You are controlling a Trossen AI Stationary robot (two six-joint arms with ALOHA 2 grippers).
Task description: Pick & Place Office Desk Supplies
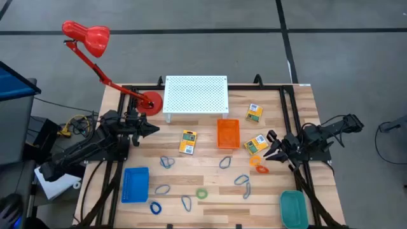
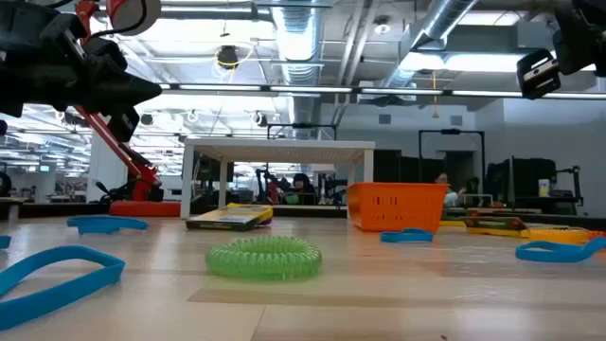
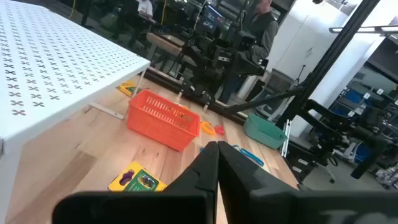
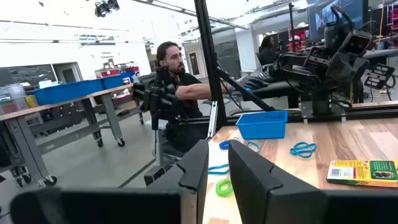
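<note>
Low view, nearest: green rubber-band ring (image 2: 264,257) flat on the worktop (image 2: 379,294), right before the lens; blue wire clip loop (image 2: 52,270) at 9 o'clock of it. Probably scattered loose for sorting.
Low view, farther: orange tray (image 2: 396,206) upright at 1 o'clock; a yellow box (image 2: 230,219) lying flat at 11 o'clock in front of the white perforated shelf (image 2: 277,147). True heights readable here only.
High view, layout: supplies spread across the worktop's middle; yellow boxes (image 1: 187,141) around the orange tray, loops and rings toward 6 o'clock, blue tray (image 1: 135,184) at 7 o'clock, teal tray (image 1: 292,208) at 5 o'clock. Trays apparently the sorting targets, all seemingly empty.
High view, arms: left gripper (image 1: 150,130) at 9 o'clock, over bare wood, holding nothing; right gripper (image 1: 271,150) at 3 o'clock, just beside an orange ring (image 1: 261,168) and a yellow box. Only this view sets both arms against the supplies.
Left wrist view: fingers (image 3: 233,174) pressed together, empty, aimed across the worktop at the orange tray, with a yellow box nearer; lone view of that closure.
Right wrist view: fingers (image 4: 252,171) close with a narrow gap, nothing between; green ring, blue loops and blue tray ahead; a person seated beyond the worktop. Judged: no pick begun.
</note>
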